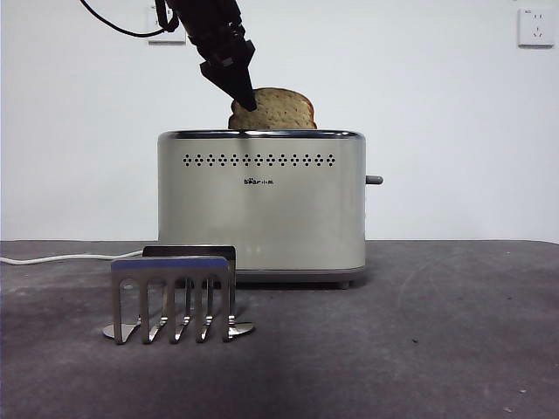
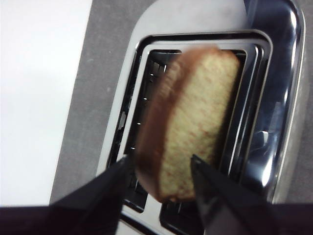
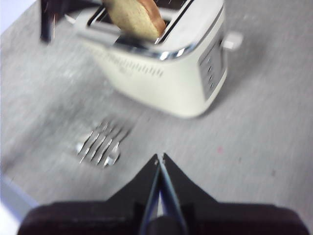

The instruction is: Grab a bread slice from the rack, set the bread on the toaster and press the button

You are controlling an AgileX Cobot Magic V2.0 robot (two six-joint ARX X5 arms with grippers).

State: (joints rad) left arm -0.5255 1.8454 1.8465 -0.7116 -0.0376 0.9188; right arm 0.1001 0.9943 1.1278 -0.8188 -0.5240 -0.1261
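Dark grey table point(image 1: 454, 349), cream toaster point(image 1: 262, 209) standing on it, metal rack point(image 1: 175, 297) just in front, white cord point(image 1: 61, 258) trailing left

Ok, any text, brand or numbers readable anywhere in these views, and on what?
Small dark logo on the toaster front, under the row of holes: too small to read.
Markings by the toaster's end-panel buttons in the right wrist view: blurred, unreadable.
Nothing else carries text.
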